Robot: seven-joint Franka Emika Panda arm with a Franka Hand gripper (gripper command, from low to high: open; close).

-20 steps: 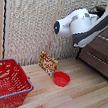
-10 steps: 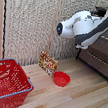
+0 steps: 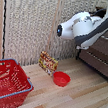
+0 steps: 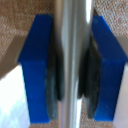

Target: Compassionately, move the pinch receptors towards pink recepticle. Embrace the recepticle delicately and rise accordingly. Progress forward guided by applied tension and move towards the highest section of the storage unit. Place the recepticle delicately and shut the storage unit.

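Note:
In the wrist view my gripper (image 4: 72,75) is shut on a silver bar handle (image 4: 72,30). One blue-tipped finger (image 4: 35,65) presses on each side of the bar, and the dark pads touch it. In the exterior view the bulky white arm (image 3: 82,27) reaches to the dark brown storage unit (image 3: 104,55) at the exterior view's right. The arm hides the gripper there, so I cannot tell which drawer the handle belongs to. The highest section is hidden behind the arm. The pink recepticle is out of view.
A flat red bowl (image 3: 61,78) lies on the wooden floor below the arm. A patterned packet (image 3: 48,62) leans against the slatted screen (image 3: 35,21). A red plastic basket (image 3: 7,82) stands at the exterior view's left.
The arm has shifted only slightly at the storage unit. The bowl, packet and basket have not moved.

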